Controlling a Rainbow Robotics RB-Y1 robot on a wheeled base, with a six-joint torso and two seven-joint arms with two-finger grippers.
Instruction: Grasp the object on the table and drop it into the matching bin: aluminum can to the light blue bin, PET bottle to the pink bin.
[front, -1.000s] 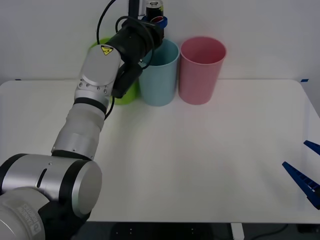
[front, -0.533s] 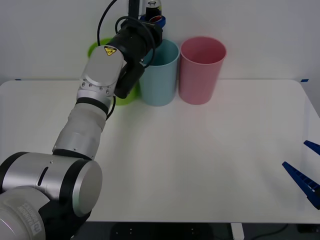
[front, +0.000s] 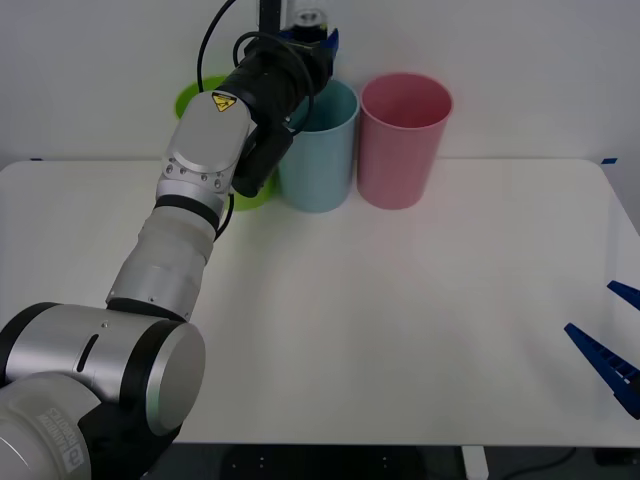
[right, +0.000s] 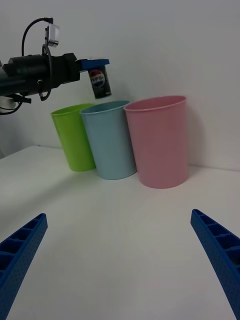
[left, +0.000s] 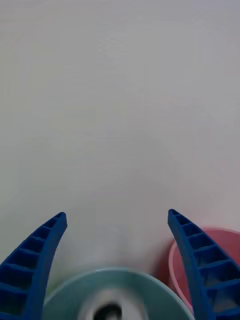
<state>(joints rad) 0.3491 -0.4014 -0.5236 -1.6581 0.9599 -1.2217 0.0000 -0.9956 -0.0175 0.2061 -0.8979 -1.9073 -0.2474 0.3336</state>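
Since a second ago the left gripper has been staying over the blue bin. The can's (front: 311, 17) red-and-blue logo, which was facing the front camera then, is no longer showing there; its silver top is sitting slightly lower between the blue fingers.

On the right wrist view the can (right: 100, 82) is showing its dark side with a round red, white and blue logo. A band of small lettering is crossing it, too small to read surely. A yellow triangular warning sticker (front: 222, 101) is sitting on the left arm's grey shell.

The left gripper (front: 312, 35) is hovering above the blue bin (front: 318, 150), at the far edge of the table (front: 400, 300). Its own camera is showing its two fingers spread wide, gripping nothing, with the blue bin's rim (left: 75, 285) directly beneath. A pale blur with a dark spot, seemingly the can (left: 107, 312), is in the air above that rim. From the right wrist, the can is hanging slightly tilted just under the left gripper (right: 95, 63), over the blue bin's (right: 111, 140) mouth; whether they are touching cannot be told.

The right gripper (front: 590, 308) is waiting low at the table's right edge, unchanged, fingers spread apart.
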